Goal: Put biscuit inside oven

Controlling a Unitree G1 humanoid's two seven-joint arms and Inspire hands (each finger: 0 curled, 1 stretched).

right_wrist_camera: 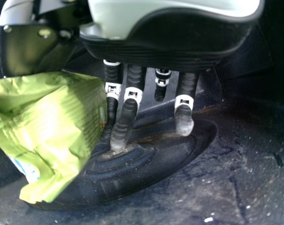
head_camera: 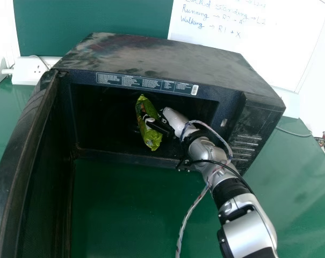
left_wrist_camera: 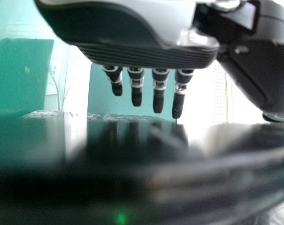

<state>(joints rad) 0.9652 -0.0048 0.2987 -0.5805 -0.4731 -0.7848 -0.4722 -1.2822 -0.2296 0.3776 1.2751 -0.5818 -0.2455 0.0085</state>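
The fingers (right_wrist_camera: 126, 122) and thumb of the right hand (head_camera: 175, 119) are clamped on the biscuit (head_camera: 151, 141), a green packet inside the oven (head_camera: 167, 54). A dark disc (right_wrist_camera: 174, 157) lies on the oven's floor. The door (head_camera: 13, 145) hangs open. In the left wrist view, the left hand's (left_wrist_camera: 146, 54) fingers are straight, slightly apart.

The right hand (head_camera: 174, 119) is curled, the left hand (left_wrist_camera: 137, 54) stretched out straight.

The biscuit packet (head_camera: 151, 137) is in the oven (head_camera: 151, 54), door (head_camera: 17, 148) left, whiteboard (head_camera: 253, 51) behind.
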